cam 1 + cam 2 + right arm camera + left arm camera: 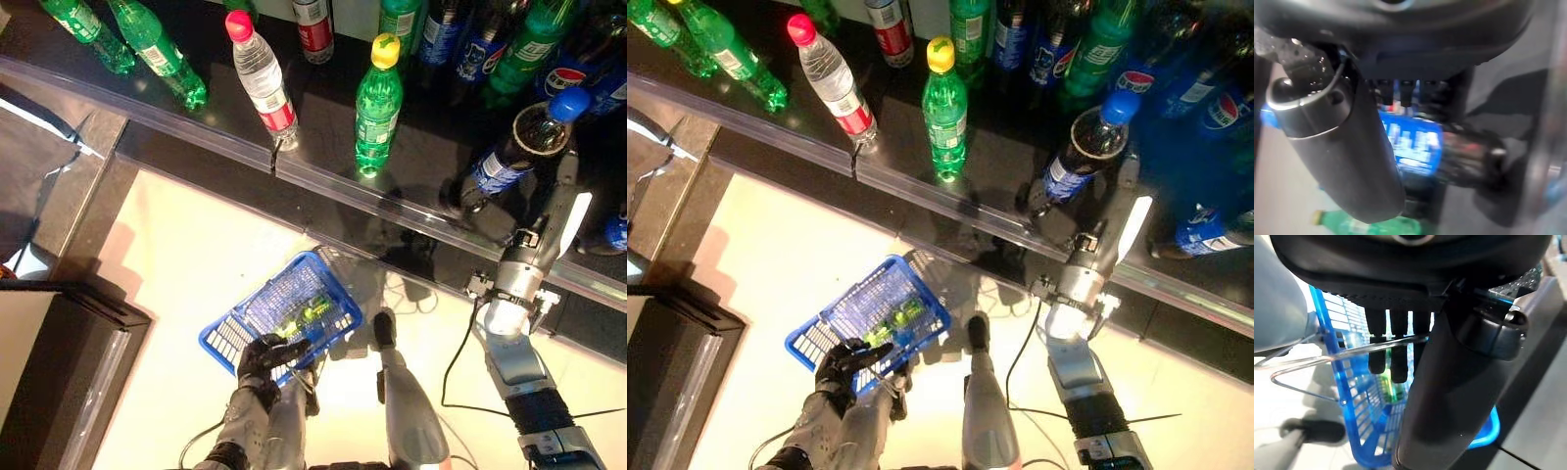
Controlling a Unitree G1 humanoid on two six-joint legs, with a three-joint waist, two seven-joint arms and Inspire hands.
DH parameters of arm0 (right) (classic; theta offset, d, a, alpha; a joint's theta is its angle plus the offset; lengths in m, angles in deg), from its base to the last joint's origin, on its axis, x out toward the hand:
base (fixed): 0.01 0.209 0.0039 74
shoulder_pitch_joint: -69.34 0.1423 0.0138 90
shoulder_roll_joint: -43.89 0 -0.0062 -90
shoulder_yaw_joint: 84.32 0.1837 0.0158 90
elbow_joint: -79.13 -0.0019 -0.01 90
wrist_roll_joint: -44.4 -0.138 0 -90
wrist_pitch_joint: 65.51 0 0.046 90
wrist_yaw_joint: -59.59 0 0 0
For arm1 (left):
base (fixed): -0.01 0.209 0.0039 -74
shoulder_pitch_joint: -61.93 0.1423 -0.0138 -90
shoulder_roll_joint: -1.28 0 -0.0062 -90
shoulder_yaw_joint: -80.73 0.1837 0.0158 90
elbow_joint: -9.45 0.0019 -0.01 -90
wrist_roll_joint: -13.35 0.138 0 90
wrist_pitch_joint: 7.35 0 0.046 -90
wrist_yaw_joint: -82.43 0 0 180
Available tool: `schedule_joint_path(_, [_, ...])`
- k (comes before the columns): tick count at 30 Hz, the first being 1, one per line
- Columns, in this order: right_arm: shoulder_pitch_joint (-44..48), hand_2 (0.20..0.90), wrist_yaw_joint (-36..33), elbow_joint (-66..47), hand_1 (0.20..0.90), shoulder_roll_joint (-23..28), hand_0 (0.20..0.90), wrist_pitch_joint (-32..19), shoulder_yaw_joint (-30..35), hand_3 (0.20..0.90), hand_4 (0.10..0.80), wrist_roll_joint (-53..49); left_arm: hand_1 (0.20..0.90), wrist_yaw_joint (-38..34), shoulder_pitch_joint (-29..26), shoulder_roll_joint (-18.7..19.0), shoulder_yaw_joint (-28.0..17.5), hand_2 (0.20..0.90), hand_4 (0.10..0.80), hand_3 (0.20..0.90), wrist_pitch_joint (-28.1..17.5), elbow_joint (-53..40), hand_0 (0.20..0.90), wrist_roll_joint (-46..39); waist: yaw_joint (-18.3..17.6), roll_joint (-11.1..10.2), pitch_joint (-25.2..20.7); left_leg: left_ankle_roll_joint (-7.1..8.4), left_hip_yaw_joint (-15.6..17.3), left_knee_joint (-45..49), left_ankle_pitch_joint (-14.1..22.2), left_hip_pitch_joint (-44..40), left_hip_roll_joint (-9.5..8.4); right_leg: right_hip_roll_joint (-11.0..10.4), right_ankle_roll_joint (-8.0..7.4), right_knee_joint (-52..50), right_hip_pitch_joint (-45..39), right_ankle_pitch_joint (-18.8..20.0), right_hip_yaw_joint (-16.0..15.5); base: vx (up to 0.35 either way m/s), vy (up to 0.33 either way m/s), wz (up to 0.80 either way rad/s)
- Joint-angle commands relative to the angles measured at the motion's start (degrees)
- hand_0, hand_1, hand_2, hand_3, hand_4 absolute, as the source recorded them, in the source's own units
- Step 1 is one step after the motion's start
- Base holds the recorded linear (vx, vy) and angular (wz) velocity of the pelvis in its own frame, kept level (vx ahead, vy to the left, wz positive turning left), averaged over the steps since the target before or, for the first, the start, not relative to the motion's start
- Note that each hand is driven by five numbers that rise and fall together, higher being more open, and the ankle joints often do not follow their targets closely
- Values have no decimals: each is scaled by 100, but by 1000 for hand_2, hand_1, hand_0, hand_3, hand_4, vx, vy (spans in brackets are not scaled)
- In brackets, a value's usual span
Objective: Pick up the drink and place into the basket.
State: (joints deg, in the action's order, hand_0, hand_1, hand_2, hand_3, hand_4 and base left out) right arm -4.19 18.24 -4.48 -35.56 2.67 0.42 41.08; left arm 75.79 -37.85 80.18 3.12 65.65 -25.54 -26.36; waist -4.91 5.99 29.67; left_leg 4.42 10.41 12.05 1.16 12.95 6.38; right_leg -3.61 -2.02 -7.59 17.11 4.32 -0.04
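A dark cola bottle (509, 157) with a blue cap and blue label stands on the black shelf at the right. My right hand (565, 171) is right beside it on its right side. In the right wrist view the straight fingers (1405, 90) reach to the bottle's label (1415, 142), and the thumb (1337, 142) stands apart from it. My left hand (265, 357) is shut on the thin wire handles (1327, 360) of the blue basket (235, 323) and holds it up low in front. A green drink (312, 313) lies in the basket.
On the shelf stand a green bottle with a yellow cap (378, 103), a water bottle with a red cap (263, 78), green bottles (147, 39) at the left and cola bottles (549, 49) behind. A clear rail (323, 181) runs along the shelf's front. A dark cabinet (49, 372) stands at the lower left.
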Motion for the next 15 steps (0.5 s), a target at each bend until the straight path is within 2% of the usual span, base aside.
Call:
schedule_joint_path(1, [408, 900, -306, -742, 900, 273, 900, -612, 370, 900, 800, 241, 300, -202, 845, 530, -66, 300, 100, 200, -106, -202, 300, 99, -6, -326, -12, 9, -123, 1577, -374, 1032, 4, -297, 256, -529, -277, -604, -594, 73, -64, 3])
schedule_joint_path(7, [788, 900, -428, -451, 900, 527, 900, -693, 591, 900, 800, -29, 300, -164, 919, 654, -13, 300, 100, 200, -89, -247, 300, 39, 98, -293, 12, 4, -218, 1665, -477, 1212, -21, -219, 289, -578, -227, -618, -567, 70, -53, -2])
schedule_joint_path(15, [1417, 900, -33, 118, 900, 934, 900, -756, 661, 900, 800, -1003, 300, -139, 864, 807, 127, 300, 100, 200, -21, -347, 300, -98, 217, -184, 12, 20, -361, 1598, -645, 1488, -145, -140, 313, -637, 69, -587, -529, 16, -36, 1])
